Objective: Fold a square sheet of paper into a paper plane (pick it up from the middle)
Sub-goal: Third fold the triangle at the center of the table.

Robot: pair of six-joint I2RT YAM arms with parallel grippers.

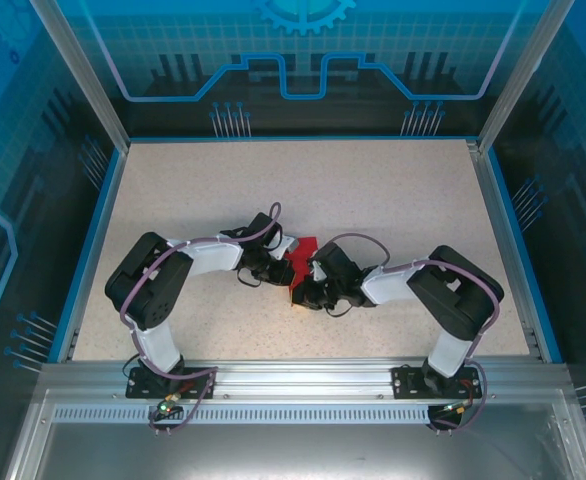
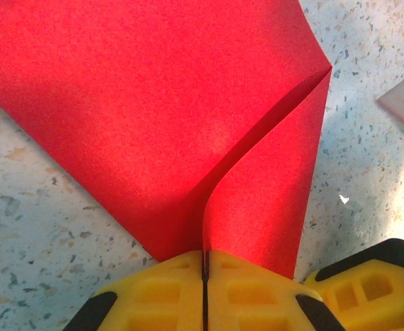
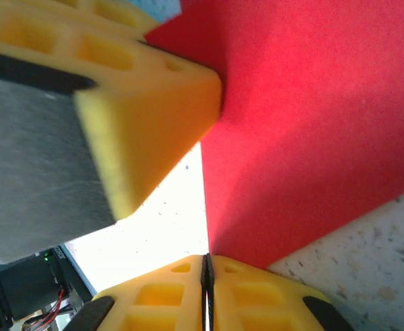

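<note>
The square sheet of paper [image 1: 301, 258] is bright red and lies at the middle of the table between both wrists. In the left wrist view the sheet of paper [image 2: 154, 117] is folded, with a flap curving up along a crease that runs straight into my left gripper [image 2: 205, 256], which is shut on the fold. My right gripper [image 3: 207, 261] is shut on an edge of the same sheet of paper [image 3: 312, 138]. From above, the left gripper [image 1: 279, 268] and right gripper [image 1: 306, 290] nearly touch over the sheet.
A yellow finger of the left gripper [image 3: 147, 117] hangs close in front of the right wrist camera. The right gripper's yellow finger [image 2: 367, 276] sits just right of the left jaws. A blue rim [image 1: 93, 240] and glass walls bound the speckled table [image 1: 373, 190].
</note>
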